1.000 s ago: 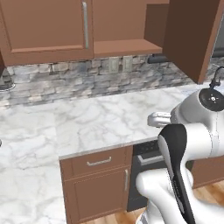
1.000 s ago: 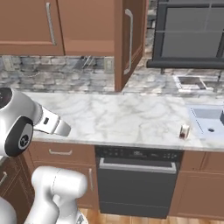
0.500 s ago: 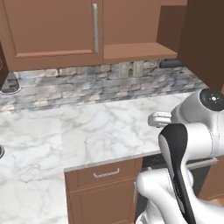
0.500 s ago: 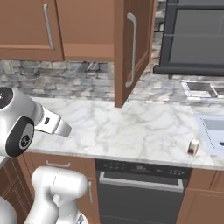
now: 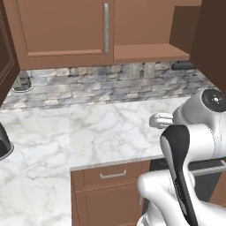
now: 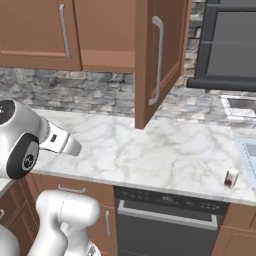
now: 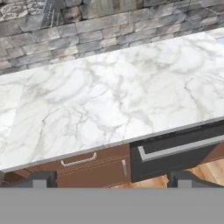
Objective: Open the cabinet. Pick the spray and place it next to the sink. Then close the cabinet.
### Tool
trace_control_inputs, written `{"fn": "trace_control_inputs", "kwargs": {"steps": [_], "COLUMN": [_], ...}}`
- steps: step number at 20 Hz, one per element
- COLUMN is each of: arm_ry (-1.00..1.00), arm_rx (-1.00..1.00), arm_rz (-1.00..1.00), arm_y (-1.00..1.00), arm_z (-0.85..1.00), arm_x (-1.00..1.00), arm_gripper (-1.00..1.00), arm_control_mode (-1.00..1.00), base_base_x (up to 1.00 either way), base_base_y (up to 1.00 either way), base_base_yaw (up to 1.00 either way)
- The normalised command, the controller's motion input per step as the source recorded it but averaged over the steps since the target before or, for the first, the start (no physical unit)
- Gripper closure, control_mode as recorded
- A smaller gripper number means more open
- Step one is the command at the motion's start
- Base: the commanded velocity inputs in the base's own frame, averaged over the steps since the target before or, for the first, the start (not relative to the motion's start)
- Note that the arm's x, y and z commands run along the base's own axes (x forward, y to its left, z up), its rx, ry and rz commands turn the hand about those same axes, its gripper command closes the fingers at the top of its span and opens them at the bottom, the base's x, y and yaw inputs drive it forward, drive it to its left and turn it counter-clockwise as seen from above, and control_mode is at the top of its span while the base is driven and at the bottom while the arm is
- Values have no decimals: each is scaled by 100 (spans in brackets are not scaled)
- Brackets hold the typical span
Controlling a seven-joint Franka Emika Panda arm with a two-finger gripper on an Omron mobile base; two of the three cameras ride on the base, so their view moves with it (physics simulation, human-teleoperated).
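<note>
The brown wall cabinet (image 5: 66,31) has its right door (image 6: 159,60) swung wide open over the counter, and the left door (image 6: 37,35) stays shut. The open compartment (image 5: 141,26) shows its back wall and the top of its bottom shelf. The spray is out of view. A corner of the pale sink (image 6: 250,152) shows at the right edge. My gripper (image 7: 111,178) is open with nothing between its fingertips (image 7: 43,178). It hangs in front of the marble counter (image 7: 109,96), level with the counter's front edge and the drawer (image 7: 78,162) under it.
A small round jar (image 6: 231,177) stands near the counter's front edge, left of the sink. A dark dishwasher (image 6: 165,220) sits under the counter. A black oven front (image 6: 230,45) hangs at the upper right. The stone backsplash (image 5: 110,84) runs behind the counter.
The whole scene has slid to the right in both base views, so the base has driven left. The cabinet door stays open and the gripper stays open.
</note>
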Motion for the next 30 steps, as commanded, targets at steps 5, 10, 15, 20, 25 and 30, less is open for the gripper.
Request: {"fn": "trace_control_inputs", "kwargs": {"steps": [5,10,15,20,25,30], "arm_ry": [0,0,0,0,0,0], "arm_rx": [0,0,0,0,0,0], "arm_rz": [0,0,0,0,0,0], "arm_y": [0,0,0,0,0,0], "arm_z": [0,0,0,0,0,0], "arm_x": [0,0,0,0,0,0], "arm_gripper": [-100,-100,-100,-100,-100,-100], "arm_control_mode": [100,100,100,100,100,100], "base_base_x": [15,12,19,51,56,10], "base_base_y": [-4,-1,0,0,0,0], "base_base_yaw": [3,-5,-22,-23,-3,0]}}
